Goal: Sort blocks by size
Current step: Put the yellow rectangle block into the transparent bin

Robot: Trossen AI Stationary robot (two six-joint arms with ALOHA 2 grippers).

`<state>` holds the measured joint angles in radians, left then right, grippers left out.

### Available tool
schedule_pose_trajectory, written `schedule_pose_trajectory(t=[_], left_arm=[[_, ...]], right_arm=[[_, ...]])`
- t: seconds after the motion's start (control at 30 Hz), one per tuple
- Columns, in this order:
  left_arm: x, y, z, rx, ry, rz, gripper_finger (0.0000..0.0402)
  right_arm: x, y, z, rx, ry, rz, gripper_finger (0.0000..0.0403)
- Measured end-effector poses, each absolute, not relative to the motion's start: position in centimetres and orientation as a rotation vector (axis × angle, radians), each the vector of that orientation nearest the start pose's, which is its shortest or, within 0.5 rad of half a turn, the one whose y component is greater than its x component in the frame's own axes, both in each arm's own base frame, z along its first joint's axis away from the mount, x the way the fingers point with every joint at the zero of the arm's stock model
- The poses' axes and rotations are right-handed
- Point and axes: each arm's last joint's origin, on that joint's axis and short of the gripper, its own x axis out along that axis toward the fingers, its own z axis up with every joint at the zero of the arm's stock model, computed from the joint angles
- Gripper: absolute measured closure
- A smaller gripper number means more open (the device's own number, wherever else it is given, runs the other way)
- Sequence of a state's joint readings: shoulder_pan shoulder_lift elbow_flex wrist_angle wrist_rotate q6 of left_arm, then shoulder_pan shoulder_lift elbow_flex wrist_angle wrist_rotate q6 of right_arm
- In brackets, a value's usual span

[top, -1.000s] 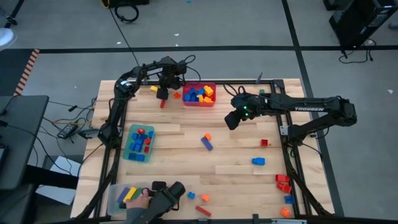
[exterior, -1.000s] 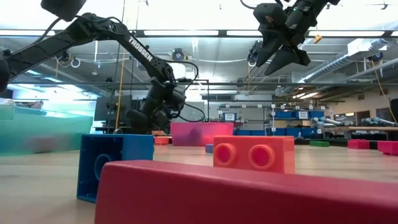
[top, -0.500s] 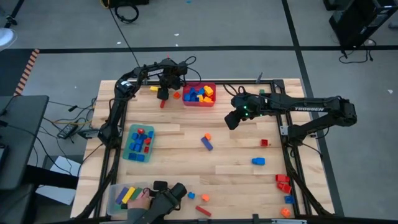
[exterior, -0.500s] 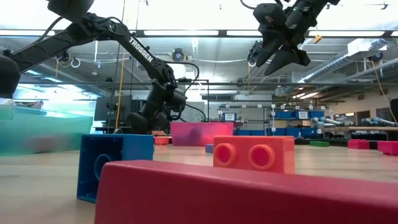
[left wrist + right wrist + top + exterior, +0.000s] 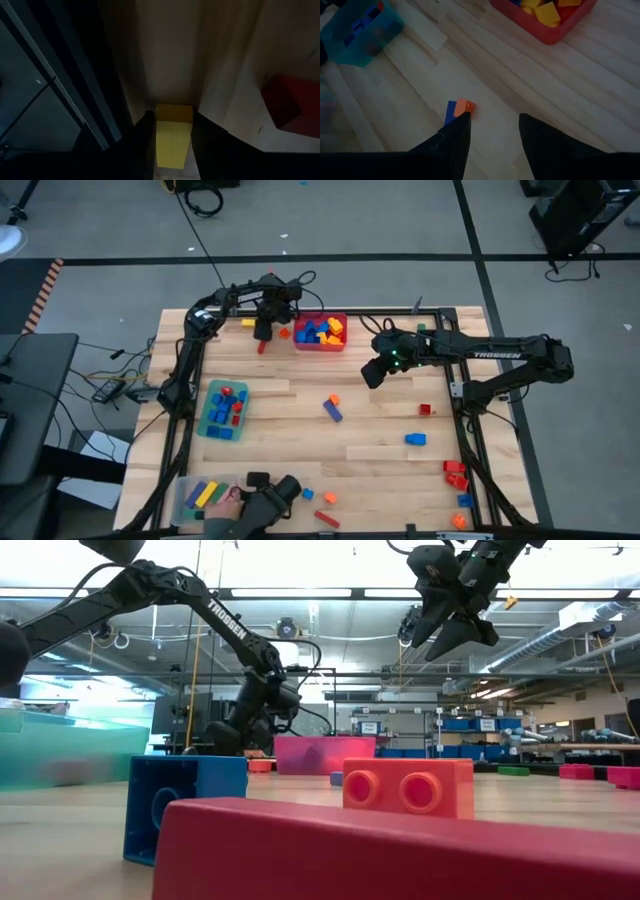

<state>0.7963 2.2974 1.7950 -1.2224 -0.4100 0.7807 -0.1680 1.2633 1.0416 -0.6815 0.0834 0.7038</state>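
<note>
Wooden bench [image 5: 380,435] fills the middle of the high view, and the sorting on it looks only partly done: the red bin [image 5: 320,332] at upper centre holds a heap of blue and yellow blocks, the green bin [image 5: 224,408] at centre left holds red and blue ones, and the clear bin [image 5: 205,494] at lower left holds long yellow and blue bars, where a person's hand [image 5: 240,510] is reaching in at the bottom edge. Loose blocks still lie across the right half, among them a blue and orange pair [image 5: 332,406] near the centre, a blue block [image 5: 415,439] lower right, and a red cluster [image 5: 456,473] by the right edge. The right pincer [image 5: 374,372] hangs raised at upper right of centre, its jaws spread with nothing between them, pointing down toward the blue and orange pair [image 5: 459,110]. The left pincer [image 5: 263,330] is low at the bench's upper left, just left of the red bin, and its wrist view shows the fingers [image 5: 145,145] either side of a small yellow block [image 5: 173,135], closing on it though I cannot tell if the grip is firm. So the step in hand is a pick-up; the next move calls for finishing the squeeze, lifting straight, and carrying the block to whichever bin suits its size. A red block [image 5: 292,107] sits just beside it.
</note>
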Motion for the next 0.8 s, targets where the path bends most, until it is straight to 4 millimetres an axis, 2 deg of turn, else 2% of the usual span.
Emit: schedule_pose_trajectory(t=[0.23, 0.53, 0.67, 0.8], left_arm=[[29.7, 30.8, 14.8, 0.180, 1.942, 0.130, 0.0302], [30.8, 30.4, 18.6, 0.086, 1.861, 0.185, 0.0303], [31.2, 30.2, 20.8, -0.004, 1.788, 0.259, 0.0303], [30.8, 29.5, 24.8, -0.070, 1.692, 0.345, 0.0303]], right_arm=[[24.8, -4.5, 28.4, 0.682, 0.787, -0.540, 0.0222], [24.8, -4.4, 28.4, 0.662, 0.796, -0.521, 0.0222], [24.8, -4.4, 28.4, 0.656, 0.807, -0.491, 0.0222], [24.8, -4.4, 28.4, 0.635, 0.813, -0.478, 0.0222]])
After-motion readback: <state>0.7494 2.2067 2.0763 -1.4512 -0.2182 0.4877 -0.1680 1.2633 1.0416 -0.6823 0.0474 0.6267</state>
